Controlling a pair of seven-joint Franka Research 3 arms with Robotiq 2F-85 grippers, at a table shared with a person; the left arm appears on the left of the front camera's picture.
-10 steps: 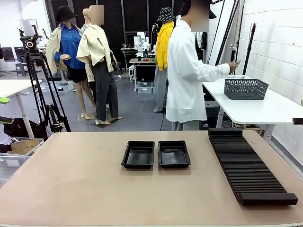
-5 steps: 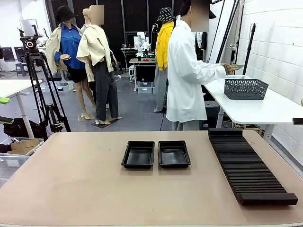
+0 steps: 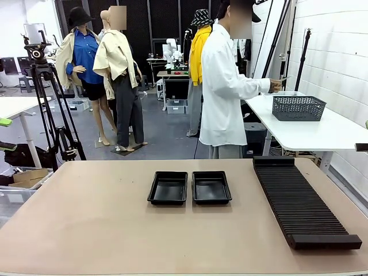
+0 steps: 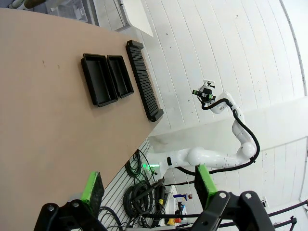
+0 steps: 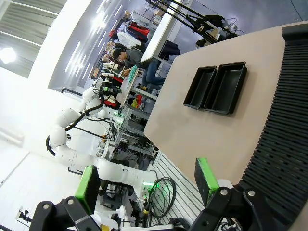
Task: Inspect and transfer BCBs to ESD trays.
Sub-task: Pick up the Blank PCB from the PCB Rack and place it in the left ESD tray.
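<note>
Two small shifts over the last second, both at the far side, none on the near surface. Person's hand, stretched out a second ago above the grey basket on the white surface behind, now drawn back a little toward the body, torso turned more that way. Perhaps something thin pinched in that hand; too small to call a circuit board with any certainty. Judged from this: boards probably being picked over back there, nothing brought across yet, so transfer not begun and no work yet for either arm.

Nothing moved meanwhile among the trays and the long ribbed rack. Trays side by side in the middle of the near surface, long sides nearly touching, level with each other, rack well apart to their right. Both shallow, glossy black, with raised rims and rounded corners, floors bare and catching a dull reflection; no green anywhere inside. Rack slots likewise bare, as far as can be told.

Left fingers spread wide on nothing, raised off to the side, looking down on trays and rack from afar. Right fingers equally wide and empty, raised close beside the rack.
</note>
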